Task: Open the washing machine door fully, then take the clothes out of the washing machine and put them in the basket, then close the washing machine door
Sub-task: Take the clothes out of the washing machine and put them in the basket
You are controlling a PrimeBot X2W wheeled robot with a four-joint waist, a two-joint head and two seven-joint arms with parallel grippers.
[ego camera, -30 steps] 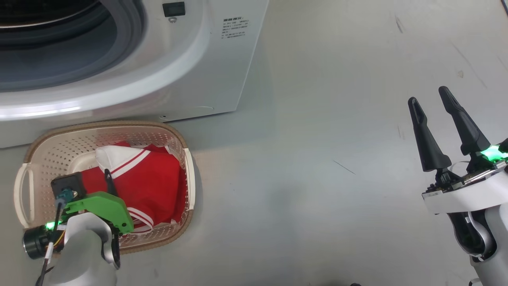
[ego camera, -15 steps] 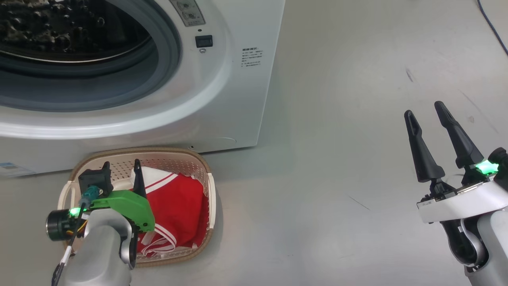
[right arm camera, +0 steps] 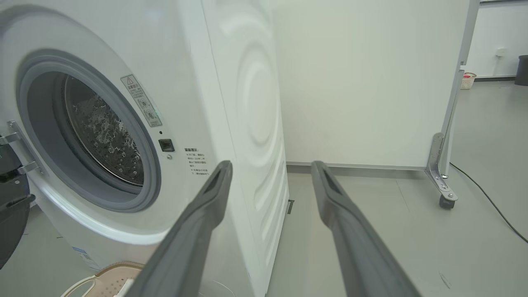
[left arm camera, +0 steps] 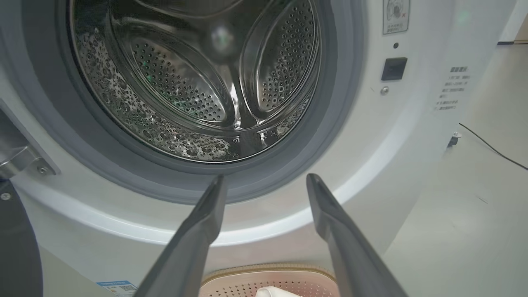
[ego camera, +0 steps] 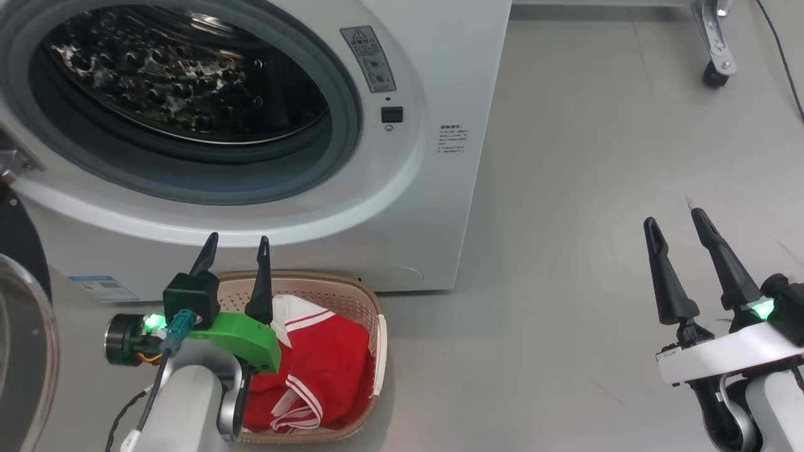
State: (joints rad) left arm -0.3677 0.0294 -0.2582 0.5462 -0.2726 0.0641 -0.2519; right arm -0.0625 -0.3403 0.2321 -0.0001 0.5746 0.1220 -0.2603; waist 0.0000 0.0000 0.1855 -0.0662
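Note:
The white washing machine [ego camera: 440,75] stands open, and its steel drum [left arm camera: 198,82] has no cloth in it. The washing machine door [ego camera: 19,251] hangs swung out at the far left, black ring and glass showing. On the floor against the machine's front sits the cream basket [ego camera: 339,281] with the red, white-striped clothes [ego camera: 326,364] inside. My left gripper [ego camera: 238,238] is open above the basket's near-left part, its fingers pointing at the porthole's lower rim [left arm camera: 265,177], holding nothing. My right gripper [ego camera: 673,217] is open over bare floor to the right [right arm camera: 271,163].
A white partition panel on a metal caster foot [ego camera: 713,63] stands behind and to the right of the machine, with a black cable [ego camera: 785,56] trailing on the grey floor. Another small basket [right arm camera: 467,80] sits far off.
The head camera has tilted up, bringing the drum and door into view. My left gripper has risen out of the basket and now points at the machine. The clothes stay in the basket.

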